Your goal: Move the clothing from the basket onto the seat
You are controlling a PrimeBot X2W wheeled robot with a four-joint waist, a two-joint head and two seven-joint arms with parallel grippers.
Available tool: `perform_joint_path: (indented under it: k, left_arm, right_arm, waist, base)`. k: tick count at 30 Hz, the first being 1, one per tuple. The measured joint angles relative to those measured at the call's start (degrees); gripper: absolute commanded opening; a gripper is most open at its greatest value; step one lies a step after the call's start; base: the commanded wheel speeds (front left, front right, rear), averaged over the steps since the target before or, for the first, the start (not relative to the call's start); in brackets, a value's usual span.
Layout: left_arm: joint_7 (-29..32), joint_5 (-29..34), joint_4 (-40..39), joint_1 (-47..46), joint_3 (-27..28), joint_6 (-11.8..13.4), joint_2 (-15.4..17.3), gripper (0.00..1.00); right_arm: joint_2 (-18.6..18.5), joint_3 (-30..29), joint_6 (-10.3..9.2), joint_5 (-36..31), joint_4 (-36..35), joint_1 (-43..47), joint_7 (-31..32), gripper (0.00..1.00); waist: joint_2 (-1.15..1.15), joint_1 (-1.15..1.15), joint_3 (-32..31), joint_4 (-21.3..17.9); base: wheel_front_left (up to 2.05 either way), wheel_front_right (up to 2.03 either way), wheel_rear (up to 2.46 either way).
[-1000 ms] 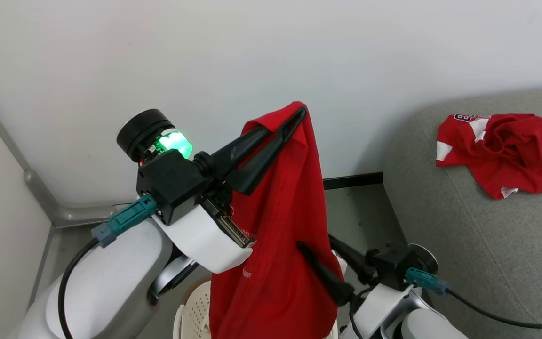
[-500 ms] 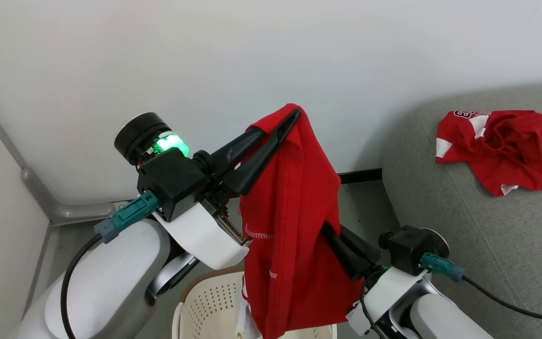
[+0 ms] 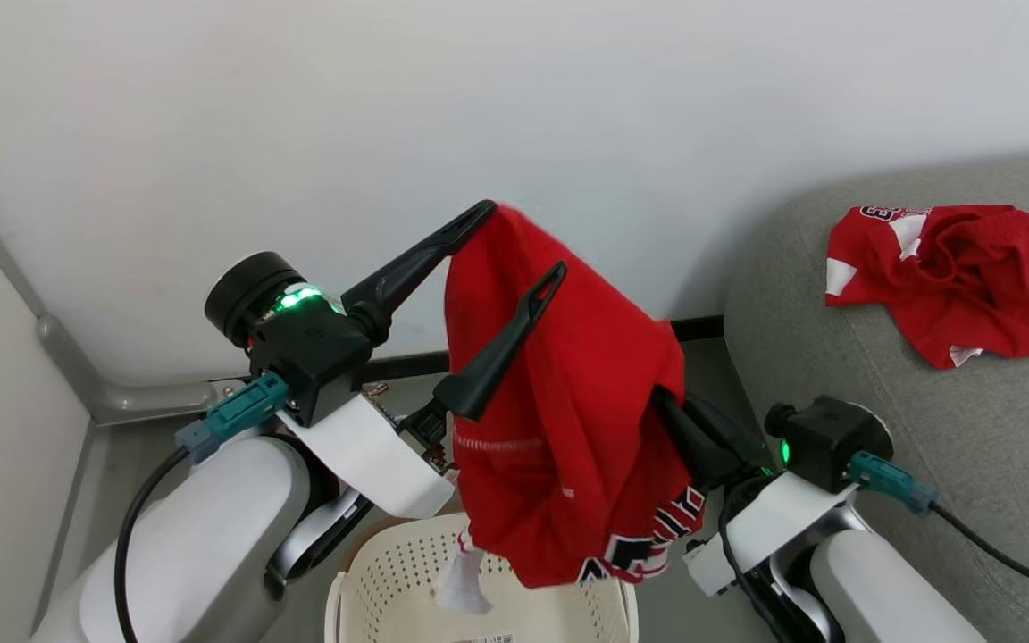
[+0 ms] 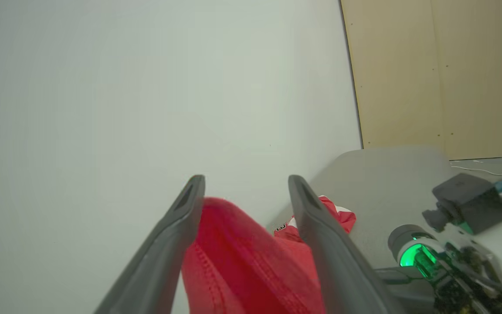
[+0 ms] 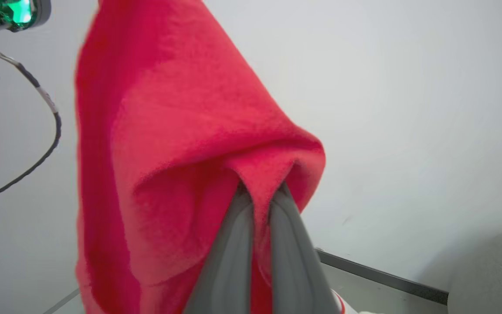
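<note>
Garment (image 3: 568, 429) is pinched by the closed right gripper (image 5: 259, 189), as shown in its wrist view; the left gripper (image 3: 523, 237) is spread wide; the basket (image 3: 380, 572) is shown below in head view.

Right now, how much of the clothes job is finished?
One red garment already lies on the grey seat. A second red garment hangs above the basket, pinched in the shut right gripper. The left gripper is open, with the top of the fabric between its fingers. That garment has yet to reach the seat. Whether more clothes wait in the basket is hard to tell.
</note>
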Motion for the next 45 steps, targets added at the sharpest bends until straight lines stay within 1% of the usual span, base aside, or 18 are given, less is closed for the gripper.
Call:
perform_joint_path:
  k: [22,35,45]
  left_arm:
    - [0.5,-1.4,0.9,3.9,-1.4,0.1,0.2,1.0]
    - [1.4,-1.6,0.5,4.9,-2.4,0.0,0.3,1.0]
    - [1.6,-1.6,-0.3,4.9,-3.1,-0.6,0.7,1.0]
  right_arm:
    - [0.3,-6.8,0.0,-3.5,-3.0,2.0,0.0,0.0]
    - [0.8,-11.6,0.01,-6.6,-7.2,4.1,0.0,0.0]
    - [1.8,-16.1,0.0,-8.6,-11.3,5.0,0.0,0.0]
  waist:
    - [0.0,0.0,0.6,-1.8]
    - [0.0,0.0,2.4,-4.8]
    - [0.0,0.0,4.3,-8.1]
  base:
    - [0.0,0.0,0.0]
    - [0.0,0.0,0.0]
    - [0.0,0.0,0.0]
